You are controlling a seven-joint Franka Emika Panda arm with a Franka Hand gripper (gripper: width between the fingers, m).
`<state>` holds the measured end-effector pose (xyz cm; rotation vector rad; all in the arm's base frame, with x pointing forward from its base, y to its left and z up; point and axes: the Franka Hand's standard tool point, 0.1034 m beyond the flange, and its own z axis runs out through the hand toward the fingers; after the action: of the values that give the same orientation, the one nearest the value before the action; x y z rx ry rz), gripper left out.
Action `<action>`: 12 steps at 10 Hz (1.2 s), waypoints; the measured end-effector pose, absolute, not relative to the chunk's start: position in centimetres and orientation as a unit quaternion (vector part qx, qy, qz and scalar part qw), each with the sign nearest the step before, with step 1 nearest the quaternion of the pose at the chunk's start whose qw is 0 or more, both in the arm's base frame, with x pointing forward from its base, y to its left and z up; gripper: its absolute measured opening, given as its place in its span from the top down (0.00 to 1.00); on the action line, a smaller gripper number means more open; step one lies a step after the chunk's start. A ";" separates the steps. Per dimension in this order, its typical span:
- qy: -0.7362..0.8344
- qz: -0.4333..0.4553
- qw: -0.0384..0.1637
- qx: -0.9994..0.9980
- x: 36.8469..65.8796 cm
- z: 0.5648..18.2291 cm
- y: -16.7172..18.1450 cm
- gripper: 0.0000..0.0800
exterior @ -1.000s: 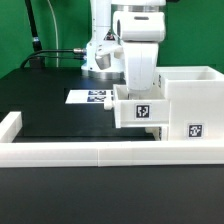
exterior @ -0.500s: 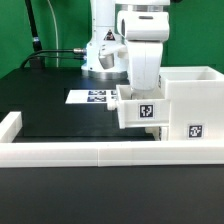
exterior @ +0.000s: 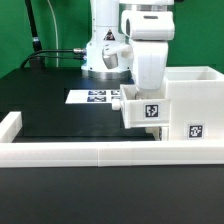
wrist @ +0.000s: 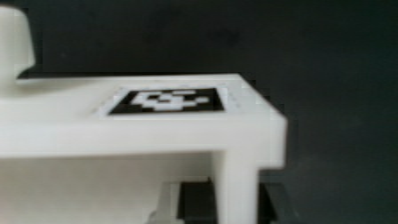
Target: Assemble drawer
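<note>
A: Take the exterior view first. How far along does the drawer job look?

B: Partway, I'd judge. The large boxy housing (exterior: pixel 190 108) stands at the exterior view's right, against the long low border wall (exterior: pixel 90 151). One small tray (exterior: pixel 143 109) is at the housing's open side, under the arm, and seems partly pushed in. I can't say how deep it sits.

A: And the second tray?

B: Below this one, already in the housing, so what's probably left to do is seating this one fully.

A: The gripper?

B: The gripper (exterior: pixel 148 92) comes straight down onto the tray, but its fingertips are hidden behind the tray's wall. Whether it clamps the tray or stands loose, I cannot tell.

A: Anything else there?

B: The marker board (exterior: pixel 97 98) lies flat on the black table (exterior: pixel 45 105), just behind the tray.

A: Now the wrist view.

B: Close and blurred. The tray (wrist: pixel 143 125) fills it: smooth white plastic, square edges, a black-and-white tag (wrist: pixel 173 101) on its face. The fingers are visible at the bottom, one on each side of the tray's wall
</note>
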<state>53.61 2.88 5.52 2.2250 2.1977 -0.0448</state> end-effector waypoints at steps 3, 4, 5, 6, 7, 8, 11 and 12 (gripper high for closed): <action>0.699 -0.017 0.006 0.714 53.6 5.5 2.8 0.95; 0.699 -0.017 0.006 0.715 53.6 5.5 2.8 0.95; 0.699 -0.017 0.006 0.715 53.6 5.5 2.8 0.85; 0.697 -0.016 0.007 0.716 53.7 5.7 2.9 0.66; 0.693 -0.015 0.008 0.720 53.8 6.0 3.0 0.48; 0.693 -0.020 0.006 0.721 53.8 6.3 3.0 0.32; 0.691 -0.031 0.009 0.723 54.0 9.1 2.6 0.20; 0.691 -0.034 0.011 0.722 54.1 10.0 2.1 0.20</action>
<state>54.07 2.14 10.00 2.2543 2.1546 -0.1061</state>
